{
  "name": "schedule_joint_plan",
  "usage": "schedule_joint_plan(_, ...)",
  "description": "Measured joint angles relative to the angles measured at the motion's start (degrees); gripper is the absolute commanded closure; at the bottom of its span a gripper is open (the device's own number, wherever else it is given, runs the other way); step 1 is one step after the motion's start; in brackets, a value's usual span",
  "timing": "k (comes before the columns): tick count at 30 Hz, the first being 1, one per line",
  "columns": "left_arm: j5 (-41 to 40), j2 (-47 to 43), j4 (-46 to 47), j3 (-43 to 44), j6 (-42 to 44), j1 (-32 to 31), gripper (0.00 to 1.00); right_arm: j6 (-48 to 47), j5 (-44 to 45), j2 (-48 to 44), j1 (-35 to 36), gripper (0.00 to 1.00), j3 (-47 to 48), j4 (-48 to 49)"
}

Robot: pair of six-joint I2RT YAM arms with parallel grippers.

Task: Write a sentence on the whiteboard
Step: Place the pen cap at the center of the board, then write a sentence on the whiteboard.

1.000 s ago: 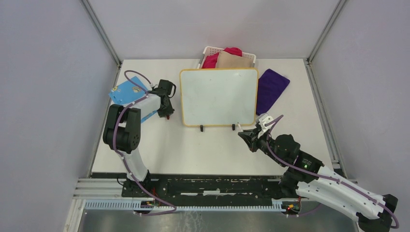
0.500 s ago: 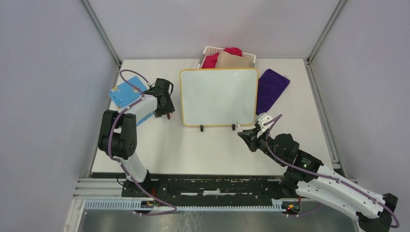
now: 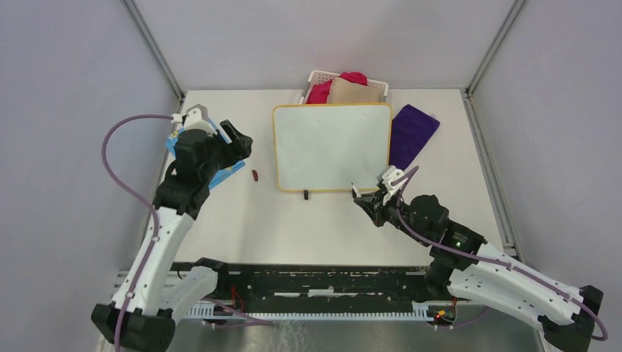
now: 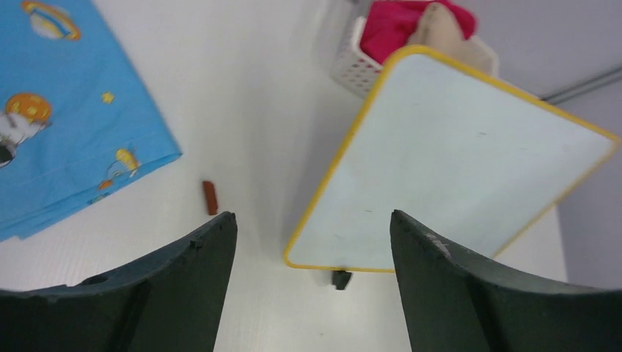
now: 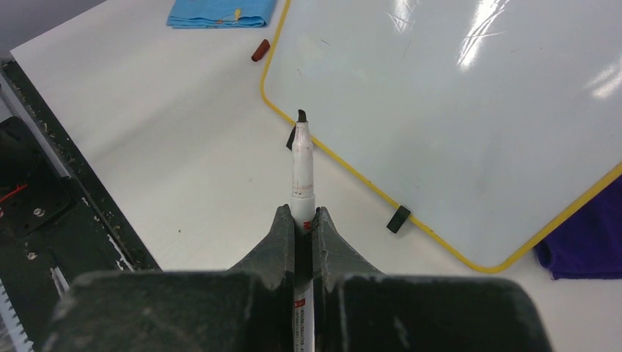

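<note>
Matte white table (image 3: 293,227) fills the floor of a grey-walled cell. At its far middle lies the whiteboard (image 3: 331,147), a flat rectangle with rounded corners, a thin yellow-orange rim, small black feet along the near edge, and a glossy white face that catches streaks of light. Its far edge meets a perforated white basket (image 3: 317,75) holding soft pink and beige cloths. A plush purple cloth (image 3: 411,136) lies just beside the board's right edge. A thin blue printed cloth (image 4: 59,132) lies flat near the table's left edge. A small red-brown cap (image 3: 254,175) rests on the table between that cloth and the board.

The right gripper (image 3: 370,205) hangs off the board's near right corner, its dark fingers (image 5: 282,235) pressed together on a slim white marker (image 5: 301,169). The dark tip points at the near rim, whether touching cannot be told. The left gripper (image 3: 240,143) is over the blue cloth, left of the board and apart from it, with curved jaws spread wide and holding nothing.
</note>
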Motion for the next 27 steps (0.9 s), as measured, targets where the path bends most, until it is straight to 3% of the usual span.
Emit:
schedule_joint_plan(1, 1.62, -2.27, 0.98, -0.04, 0.48, -0.02, 0.03, -0.35, -0.72, 0.66, 0.00, 1.00, 0.33, 0.39)
schedule_joint_plan(2, 3.32, -4.00, 2.25, -0.15, 0.68, -0.02, 0.01, -0.70, -1.46, 1.38, 0.00, 1.00, 0.66, 0.83)
schedule_joint_plan(10, 17.62, -11.23, 21.09, -8.79, -0.98, -0.07, 0.00, -3.61, -7.58, 9.35, 0.00, 1.00, 6.86, 2.97)
schedule_joint_plan(18, 35.12, -6.84, 37.92, -11.78, -3.15, -2.73, 0.00, -4.61, -13.22, 13.64, 0.00, 1.00, 10.93, 3.98)
schedule_joint_plan(27, 44.98, -5.25, 37.05, -12.68, 4.24, -17.68, 0.00, -4.11, -20.63, 16.92, 0.00, 1.00, 12.92, 3.67)
